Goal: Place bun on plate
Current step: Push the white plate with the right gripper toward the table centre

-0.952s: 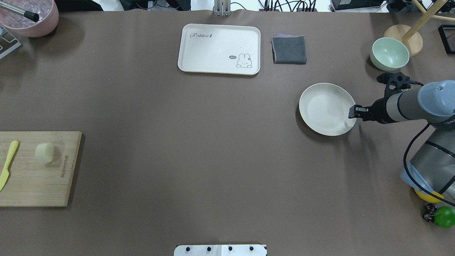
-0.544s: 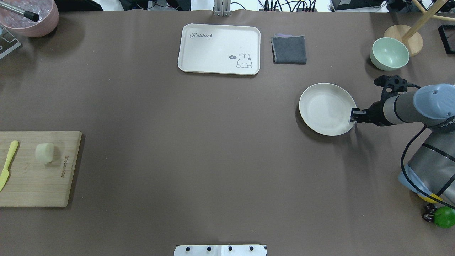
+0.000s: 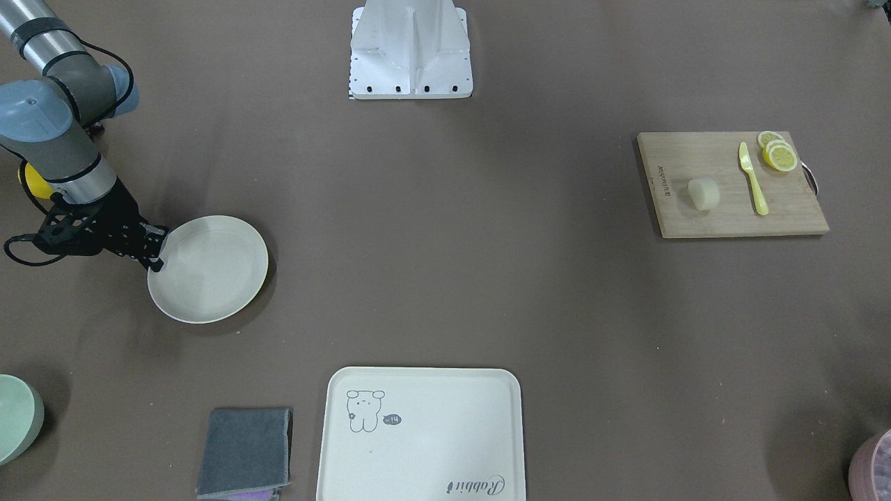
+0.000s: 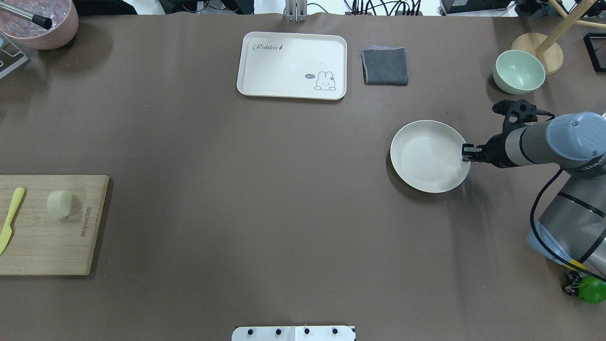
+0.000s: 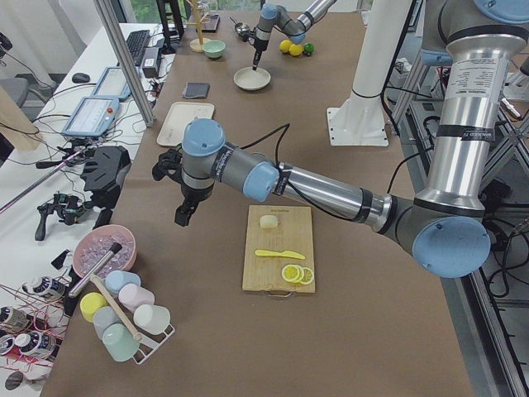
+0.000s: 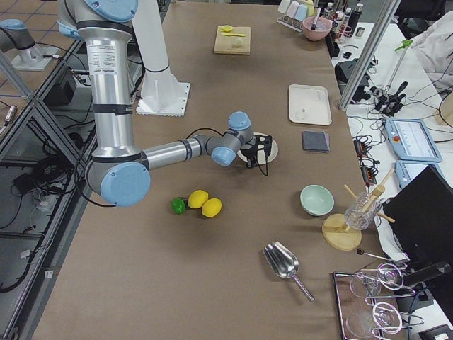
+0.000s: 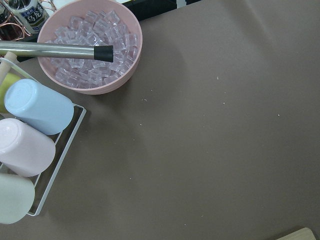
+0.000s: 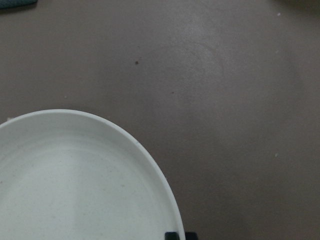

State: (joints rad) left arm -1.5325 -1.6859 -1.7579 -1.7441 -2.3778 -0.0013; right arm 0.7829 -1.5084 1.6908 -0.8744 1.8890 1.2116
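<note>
The bun (image 4: 59,203) is a small pale lump resting on the wooden cutting board (image 4: 52,246) at the table's left edge, also seen as the bun (image 3: 703,193). The round cream plate (image 4: 426,158) lies on the table at the right. My right gripper (image 4: 466,154) is shut on the plate's right rim; in the right wrist view the rim of the plate (image 8: 75,185) runs between the black fingertips at the bottom edge. My left gripper (image 5: 183,217) hangs over the table beyond the board, apart from the bun, and I cannot tell whether it is open or shut.
A yellow knife (image 4: 10,220) and lemon slices (image 3: 778,154) share the board. A cream tray (image 4: 292,65), grey cloth (image 4: 385,66) and green bowl (image 4: 519,71) line the far side. A pink bowl of ice (image 7: 90,45) and cups sit below the left wrist.
The plate has slid a little to the left and towards the robot, with my right gripper moving along on its rim. The bun has not moved.
</note>
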